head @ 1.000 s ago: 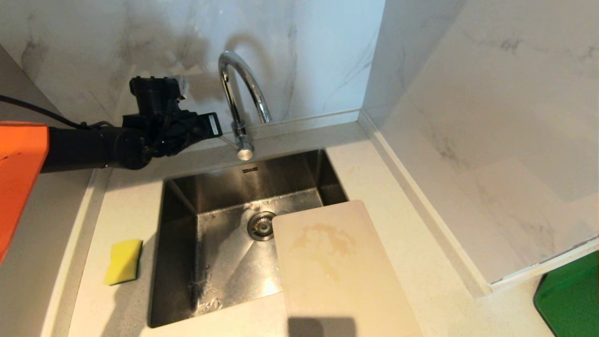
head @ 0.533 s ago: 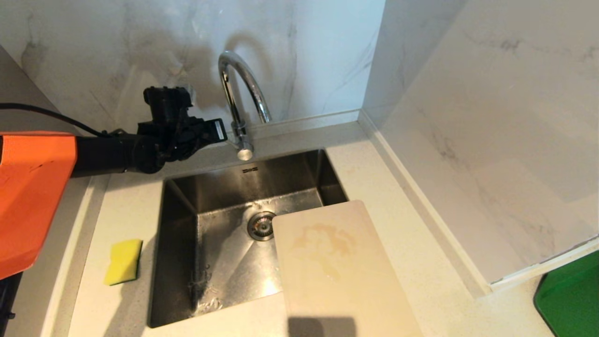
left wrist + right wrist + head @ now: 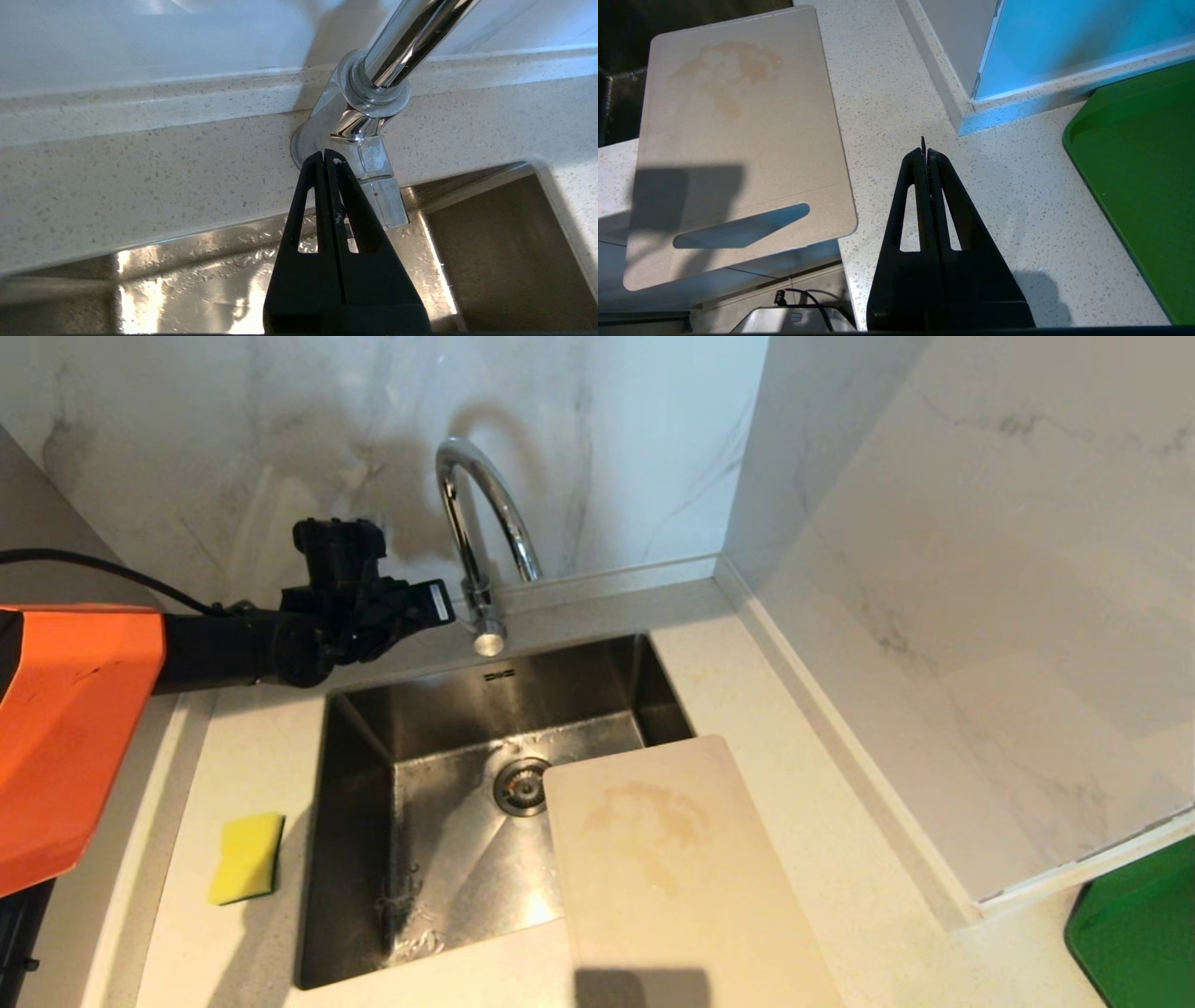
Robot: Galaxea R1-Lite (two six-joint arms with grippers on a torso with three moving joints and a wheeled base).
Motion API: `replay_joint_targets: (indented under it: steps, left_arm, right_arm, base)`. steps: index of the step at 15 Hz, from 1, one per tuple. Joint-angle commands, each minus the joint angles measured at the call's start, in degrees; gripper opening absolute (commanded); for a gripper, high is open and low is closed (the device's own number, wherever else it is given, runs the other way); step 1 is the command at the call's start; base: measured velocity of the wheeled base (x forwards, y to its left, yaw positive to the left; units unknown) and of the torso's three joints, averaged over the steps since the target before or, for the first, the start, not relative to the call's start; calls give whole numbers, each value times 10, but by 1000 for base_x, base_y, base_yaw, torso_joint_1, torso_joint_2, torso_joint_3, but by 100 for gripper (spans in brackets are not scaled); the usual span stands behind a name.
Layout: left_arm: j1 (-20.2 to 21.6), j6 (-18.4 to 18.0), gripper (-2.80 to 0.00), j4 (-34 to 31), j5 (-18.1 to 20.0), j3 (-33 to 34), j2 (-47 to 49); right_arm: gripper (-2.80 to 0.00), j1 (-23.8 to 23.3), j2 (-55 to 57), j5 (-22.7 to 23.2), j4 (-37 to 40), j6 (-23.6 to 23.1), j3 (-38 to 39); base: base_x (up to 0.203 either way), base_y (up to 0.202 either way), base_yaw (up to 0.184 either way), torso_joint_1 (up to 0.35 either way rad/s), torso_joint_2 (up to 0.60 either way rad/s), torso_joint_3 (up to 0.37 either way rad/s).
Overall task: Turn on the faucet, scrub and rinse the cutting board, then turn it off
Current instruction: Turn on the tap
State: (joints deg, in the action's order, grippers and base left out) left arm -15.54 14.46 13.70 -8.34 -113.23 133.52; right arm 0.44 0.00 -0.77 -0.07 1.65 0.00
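Observation:
The chrome gooseneck faucet (image 3: 476, 513) stands behind the sink. My left gripper (image 3: 439, 602) is shut and empty, reaching in from the left at the height of the faucet's base. In the left wrist view its tips (image 3: 325, 156) sit right beside the faucet base (image 3: 355, 121) and its chrome handle block (image 3: 385, 196); whether they touch is unclear. No water runs. The beige cutting board (image 3: 672, 868), stained in the middle, lies over the sink's front right corner. My right gripper (image 3: 924, 154) hangs shut and empty over the counter beside the cutting board (image 3: 738, 140).
A yellow sponge (image 3: 246, 857) lies on the counter left of the steel sink (image 3: 420, 896). A green tray (image 3: 1134, 933) lies at the far right. Marble walls close in behind the faucet and on the right.
My left arm has moved right and slightly down, bringing the shut gripper up to the faucet's base. The board, sponge and right gripper have stayed put.

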Motion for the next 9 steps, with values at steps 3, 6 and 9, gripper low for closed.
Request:
replay_joint_targets:
  steps: [3,6,9]
  left_arm:
    - [0,36,-280,-31,1,1,-5]
    - [-1,64,-280,-56,5,0,-13]
    - [-2,91,-280,-77,7,1,-24]
  right_arm:
    - [-280,0,-1,0,0,0,1]
    - [-280,0,-1,0,0,0,1]
    - [-280,1,-1,0,0,0,1]
  base:
    - [0,0,0,0,0,0]
    - [0,0,0,0,0,0]
    - [0,0,0,0,0,0]
